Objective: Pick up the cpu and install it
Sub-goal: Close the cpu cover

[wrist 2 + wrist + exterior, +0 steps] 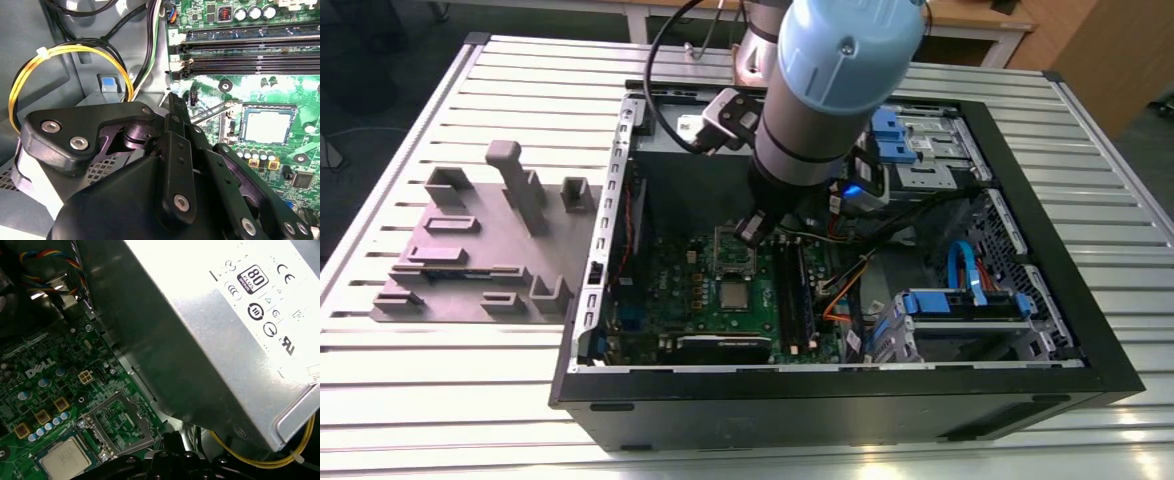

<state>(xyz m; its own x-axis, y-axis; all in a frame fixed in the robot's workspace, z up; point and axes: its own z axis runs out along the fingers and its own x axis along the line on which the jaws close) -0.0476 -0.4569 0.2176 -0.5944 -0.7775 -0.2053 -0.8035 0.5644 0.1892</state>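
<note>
**Clerk:** Entry one, the setting?

**Checker:** Computer case (854, 385), side panel off, lying flat on a slatted metal table (494, 400). A grey moulded tray (467, 250) sits on the table beside the case, at the exterior view's left.

**Clerk:** Entry two, the arm?

**Checker:** Arm (834, 90), pale blue and grey, reaching down into the case over the green circuit board (674, 290). Its gripper (751, 236) hangs low over the board, near the socket.

**Clerk:** Spread or pressed together?

**Checker:** Pressed together. In the second wrist view the gripper (172, 107) is a black linkage in the foreground, and it is apart from the cpu.

**Clerk:** Entry three, the cpu?

**Checker:** The cpu (738, 293), a silver-grey square, lies flat in its socket on the board. In the second wrist view the cpu (267, 126) lies beyond the gripper, untouched. In the first wrist view the cpu (65, 461) lies just beside the metal retaining frame (120, 422), which is swung open.

**Clerk:** Remaining entries?

**Checker:** Black memory slots (250, 57) run alongside the socket. A yellow wire loop (70, 55) lies against the case wall. A silver power supply box (225, 325) stands at the board's edge. Blue drive brackets (961, 300) sit at the exterior view's right.
</note>
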